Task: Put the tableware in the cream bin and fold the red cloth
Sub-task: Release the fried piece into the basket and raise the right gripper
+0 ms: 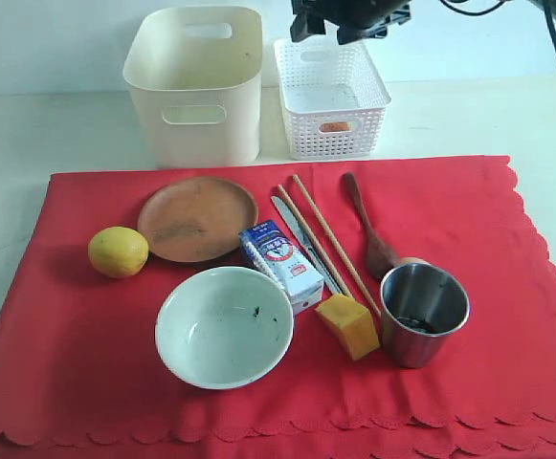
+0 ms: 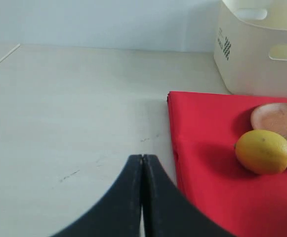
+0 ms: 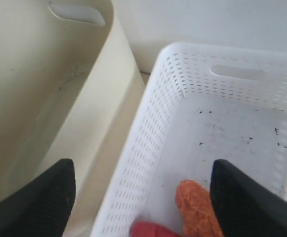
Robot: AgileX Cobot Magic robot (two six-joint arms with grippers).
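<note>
The red cloth (image 1: 507,249) covers the table's front. On it lie the brown plate (image 1: 198,218), the pale bowl (image 1: 224,325), the steel cup (image 1: 423,314), the knife (image 1: 295,232), the chopsticks (image 1: 327,241) and the wooden spoon (image 1: 366,225). The cream bin (image 1: 196,86) stands behind the cloth with nothing showing inside. My right gripper (image 1: 347,29) (image 3: 142,168) hangs open and holds nothing, over the near wall of the white lattice basket (image 3: 222,113) beside the cream bin (image 3: 39,98). My left gripper (image 2: 142,160) is shut and holds nothing, over bare table next to the cloth's edge (image 2: 212,163).
A lemon (image 1: 118,251) (image 2: 263,151) sits left of the plate (image 2: 280,120). A milk carton (image 1: 282,265) and a yellow-orange block (image 1: 347,325) lie between bowl and cup. The lattice basket (image 1: 330,96) holds an orange piece (image 3: 195,207) and something red (image 3: 153,231).
</note>
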